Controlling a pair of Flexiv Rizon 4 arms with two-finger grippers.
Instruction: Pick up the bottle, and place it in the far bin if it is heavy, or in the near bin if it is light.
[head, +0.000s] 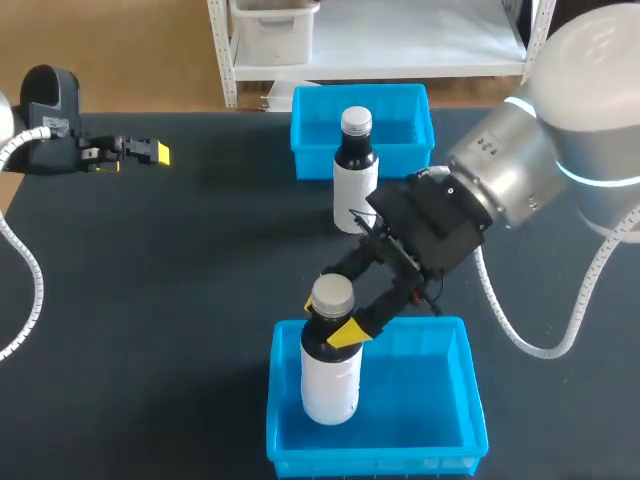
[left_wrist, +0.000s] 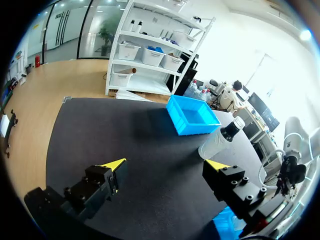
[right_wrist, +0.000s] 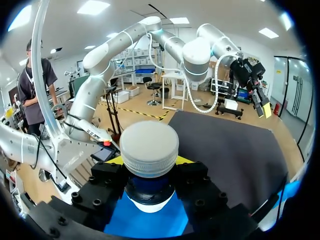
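A white bottle (head: 330, 375) with a dark neck and grey cap (right_wrist: 150, 147) stands upright, its lower part inside the near blue bin (head: 440, 440). My right gripper (head: 332, 322) is shut on the bottle's neck just below the cap, one finger on each side in the right wrist view (right_wrist: 150, 164). A second, similar bottle (head: 355, 170) stands on the table in front of the far blue bin (head: 405, 105). My left gripper (head: 140, 152) is open and holds nothing, far off at the left side of the table (left_wrist: 165, 167).
The black mat (head: 180, 300) covers the table. In the left wrist view, the far bin (left_wrist: 192, 116) and the standing bottle (left_wrist: 222, 140) lie ahead of the left gripper. A corner of the near bin (left_wrist: 227, 222) shows beside its finger.
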